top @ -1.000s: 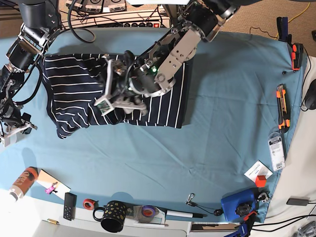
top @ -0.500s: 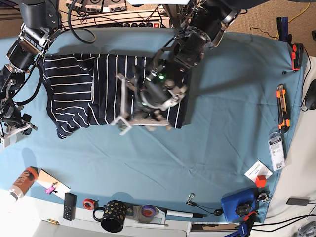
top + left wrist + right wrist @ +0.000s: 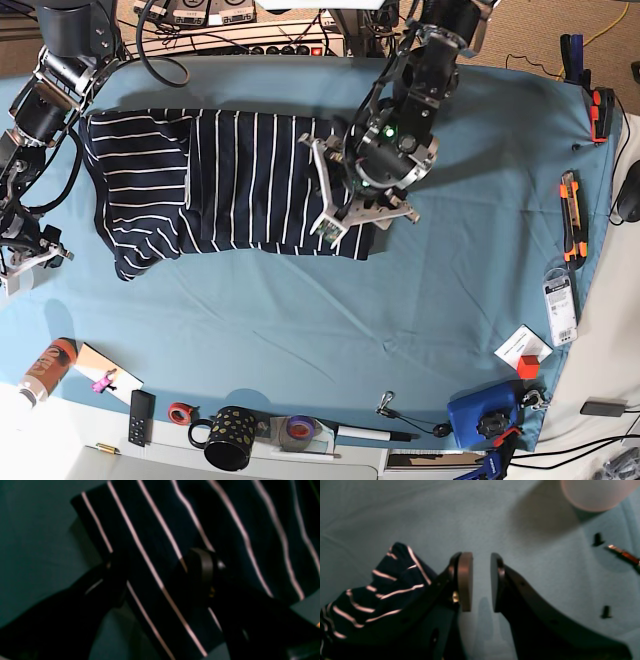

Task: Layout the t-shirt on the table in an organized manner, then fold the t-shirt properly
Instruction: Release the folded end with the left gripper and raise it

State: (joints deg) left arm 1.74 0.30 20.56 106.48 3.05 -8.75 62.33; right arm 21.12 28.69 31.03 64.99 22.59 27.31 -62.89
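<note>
The navy, white-striped t-shirt [image 3: 230, 180] lies flat, folded into a wide rectangle on the teal table [image 3: 300, 320] at the upper left. My left gripper [image 3: 355, 222] hovers over the shirt's right edge, open. In the left wrist view its dark fingers [image 3: 202, 567] stand wide apart over the striped t-shirt [image 3: 155, 530], near a corner, gripping nothing. My right gripper [image 3: 25, 265] hovers at the table's left edge beside the shirt's lower left corner. Its pads [image 3: 465, 580] stand a small gap apart with nothing between them, and a bunched bit of t-shirt [image 3: 382, 587] lies just left of them.
Along the near edge stand an orange can [image 3: 45, 370], a remote [image 3: 140, 417], tape rolls [image 3: 180, 412] and a dotted black mug [image 3: 232, 437]. A blue object [image 3: 480, 415] sits at the front right. Utility knives [image 3: 572, 215] lie along the right edge.
My left arm swept right across the shirt, from its middle to its right edge. The fabric bunched under it earlier now lies flat. The right arm has stayed put.
</note>
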